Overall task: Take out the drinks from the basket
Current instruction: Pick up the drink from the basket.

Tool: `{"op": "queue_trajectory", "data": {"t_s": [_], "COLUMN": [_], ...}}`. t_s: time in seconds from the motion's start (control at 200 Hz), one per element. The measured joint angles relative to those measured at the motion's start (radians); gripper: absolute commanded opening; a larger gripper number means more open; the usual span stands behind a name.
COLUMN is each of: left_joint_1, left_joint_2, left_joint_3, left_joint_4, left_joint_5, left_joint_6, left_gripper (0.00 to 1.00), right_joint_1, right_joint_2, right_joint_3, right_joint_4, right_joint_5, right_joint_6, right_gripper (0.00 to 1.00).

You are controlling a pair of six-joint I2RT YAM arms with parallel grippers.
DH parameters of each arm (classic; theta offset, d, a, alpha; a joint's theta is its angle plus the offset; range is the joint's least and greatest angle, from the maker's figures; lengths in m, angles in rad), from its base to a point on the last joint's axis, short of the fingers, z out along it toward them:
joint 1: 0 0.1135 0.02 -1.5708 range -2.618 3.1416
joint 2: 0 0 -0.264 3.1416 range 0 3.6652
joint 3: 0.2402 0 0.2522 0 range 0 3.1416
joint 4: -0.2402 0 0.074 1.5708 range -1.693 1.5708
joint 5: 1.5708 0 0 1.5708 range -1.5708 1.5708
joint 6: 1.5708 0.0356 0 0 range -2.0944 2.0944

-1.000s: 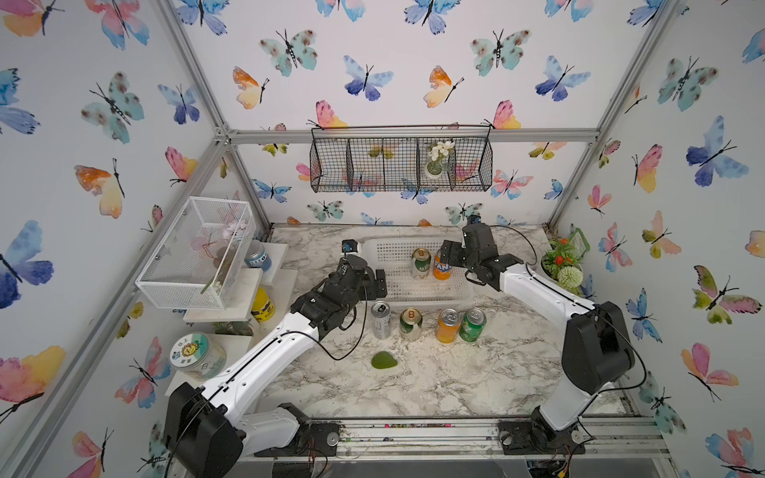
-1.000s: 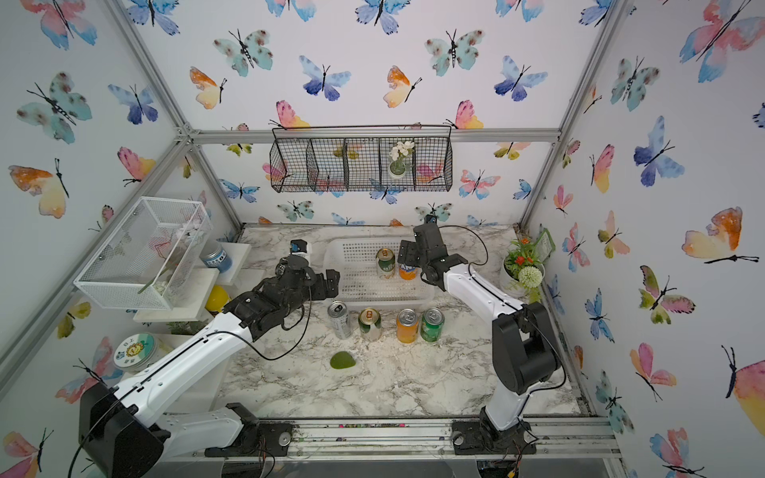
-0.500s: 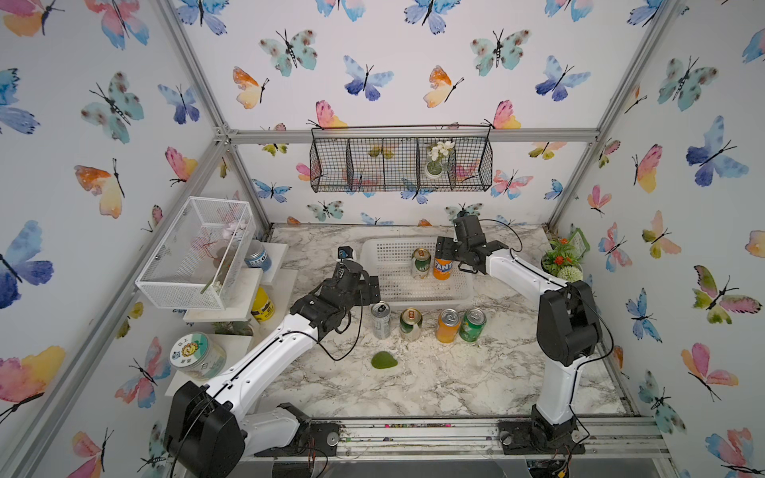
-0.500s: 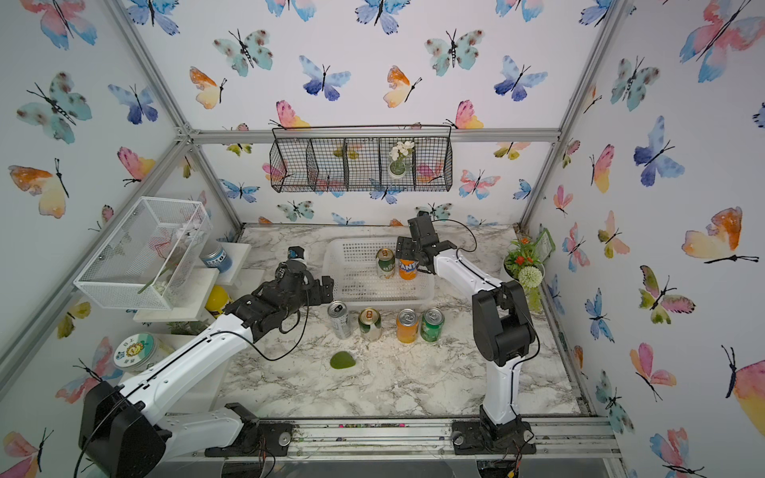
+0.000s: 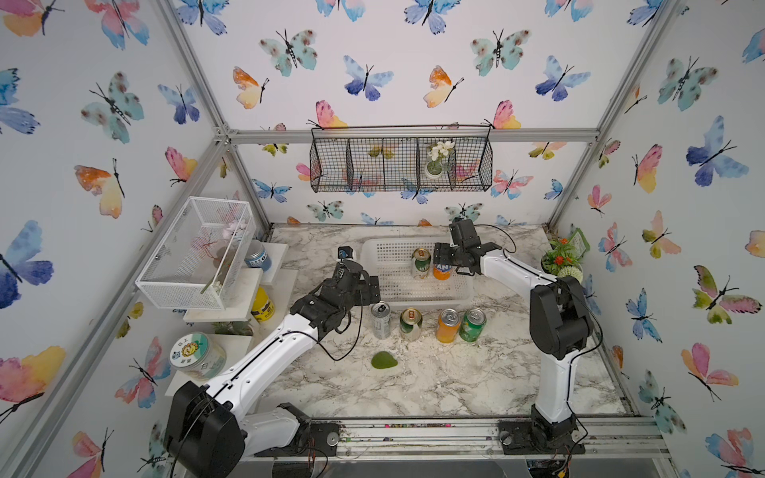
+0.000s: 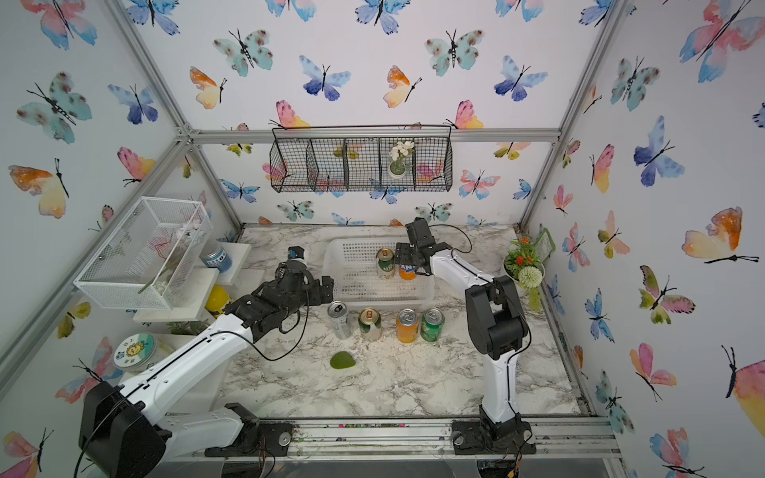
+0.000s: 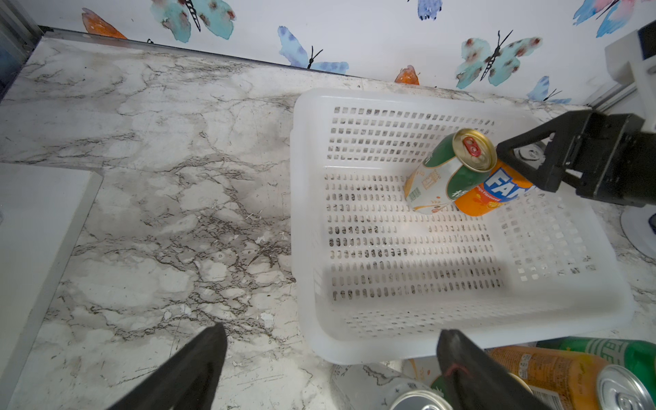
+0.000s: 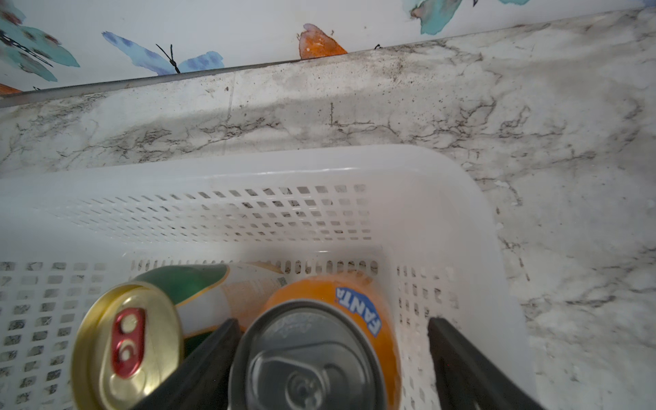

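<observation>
Right wrist view | right hand (image 8: 332, 324) spread astride the orange Fanta can (image 8: 355, 301), not pinching yet | can upright in the basket (image 8: 248, 170), back edge of the worktop (image 8: 514, 106), gold-top can (image 8: 124, 340) just beside | next, I'd say: squeeze, lift straight | left hand (image 7: 333, 332) spread, empty

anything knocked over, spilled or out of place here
No can is tipped: the green-and-cream can and the Fanta can stand upright in the basket. The one stray thing is a small green leaf-shaped piece lying alone on the marble table, in front of the silver can.
</observation>
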Motion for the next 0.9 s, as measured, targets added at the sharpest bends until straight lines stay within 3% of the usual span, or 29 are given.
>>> {"op": "queue_trajectory", "data": {"t_s": [0.45,0.901], "left_joint_1": [0.001,0.006], "left_joint_2": [0.023,0.025], "left_joint_3": [0.000,0.000], "left_joint_4": [0.000,0.000], "left_joint_5": [0.002,0.005], "left_joint_6": [0.000,0.000], "left_gripper": [0.99,0.99], "right_joint_1": [0.000,0.001], "right_joint_2": [0.025,0.019], "right_joint_3": [0.017,0.039], "right_joint_4": [0.000,-0.046], "right_joint_5": [-0.011,-0.012], "right_joint_6": [-0.015,-0.037], "right_gripper": [0.62,0.58]}}
